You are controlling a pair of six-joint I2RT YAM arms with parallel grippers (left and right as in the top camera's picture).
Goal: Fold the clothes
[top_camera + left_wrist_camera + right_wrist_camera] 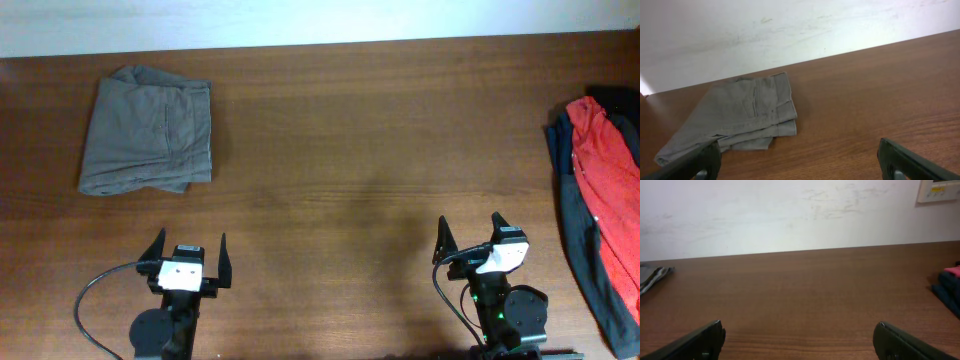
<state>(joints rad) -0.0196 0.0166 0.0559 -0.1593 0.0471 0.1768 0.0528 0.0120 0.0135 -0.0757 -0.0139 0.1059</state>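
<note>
A folded grey-brown garment lies flat at the table's back left; it also shows in the left wrist view. An orange-red garment lies in a heap with dark blue-grey clothes at the right edge; a corner of that heap shows in the right wrist view. My left gripper is open and empty near the front edge, well in front of the grey-brown garment. My right gripper is open and empty, to the left of the heap.
The brown wooden table runs back to a white wall. A white wall panel sits at the upper right in the right wrist view. Black cables trail from both arm bases at the front edge.
</note>
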